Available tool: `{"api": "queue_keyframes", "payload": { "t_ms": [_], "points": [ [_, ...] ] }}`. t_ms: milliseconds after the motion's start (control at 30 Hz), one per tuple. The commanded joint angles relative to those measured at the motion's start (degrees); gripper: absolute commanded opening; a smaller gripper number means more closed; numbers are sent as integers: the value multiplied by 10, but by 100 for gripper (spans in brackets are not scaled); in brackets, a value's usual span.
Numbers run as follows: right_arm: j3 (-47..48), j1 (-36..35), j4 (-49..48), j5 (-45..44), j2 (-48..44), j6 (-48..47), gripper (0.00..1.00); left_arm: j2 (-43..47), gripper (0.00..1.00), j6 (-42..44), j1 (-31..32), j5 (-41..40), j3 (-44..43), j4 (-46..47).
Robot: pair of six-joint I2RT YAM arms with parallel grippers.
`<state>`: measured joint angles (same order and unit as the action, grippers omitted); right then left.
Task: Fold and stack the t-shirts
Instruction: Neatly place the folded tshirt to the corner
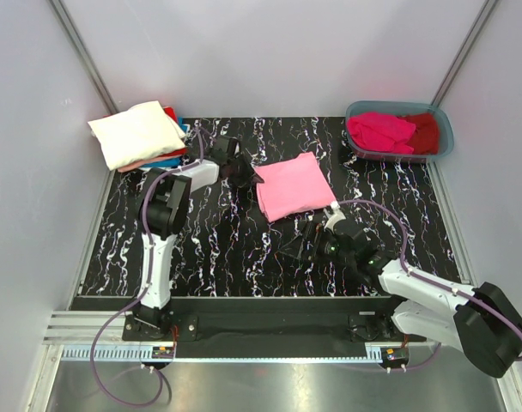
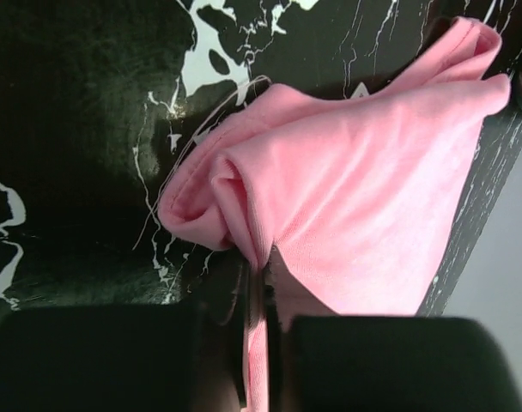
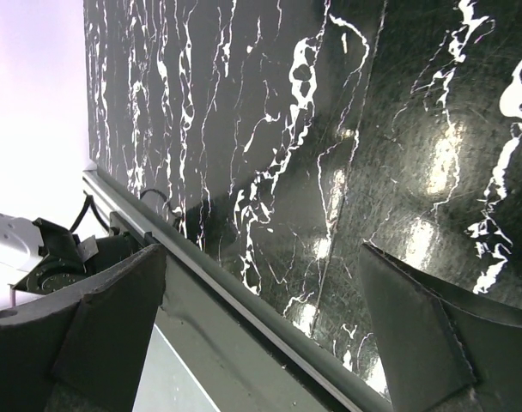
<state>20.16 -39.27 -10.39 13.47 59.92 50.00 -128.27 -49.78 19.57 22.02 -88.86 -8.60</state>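
Observation:
A folded light pink t-shirt (image 1: 294, 185) lies mid-table on the black marbled mat. My left gripper (image 1: 246, 174) is shut on its left corner; in the left wrist view the pink cloth (image 2: 364, 189) is pinched between the fingers (image 2: 282, 343). My right gripper (image 1: 306, 243) is open and empty, low over the mat below the pink shirt. A stack of folded shirts sits at the far left, a cream-white one (image 1: 137, 132) on top, with red and blue edges under it. A magenta shirt (image 1: 379, 130) and a dark red shirt (image 1: 424, 130) lie in the tub.
The grey-blue plastic tub (image 1: 443, 122) stands at the far right corner. The mat's near edge and a metal rail (image 3: 244, 309) show in the right wrist view. White walls close in the table on three sides.

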Motion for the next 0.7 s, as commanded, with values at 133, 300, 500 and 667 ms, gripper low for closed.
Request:
{"api": "queue_keyframes", "payload": {
  "t_ms": [133, 300, 500, 667],
  "points": [
    [-1, 0, -15, -31, -15, 6, 100, 36, 0, 41, -17, -24, -64, -92],
    [-2, 1, -14, -35, -18, 6, 100, 69, 0, 80, -45, -53, -121, -187],
    [-2, 1, -12, -42, -18, 5, 100, 92, 0, 122, -90, -68, -178, -274],
    [2, 1, -9, -42, -12, 4, 100, 88, 0, 144, -130, -81, -262, -331]
  ]
}}
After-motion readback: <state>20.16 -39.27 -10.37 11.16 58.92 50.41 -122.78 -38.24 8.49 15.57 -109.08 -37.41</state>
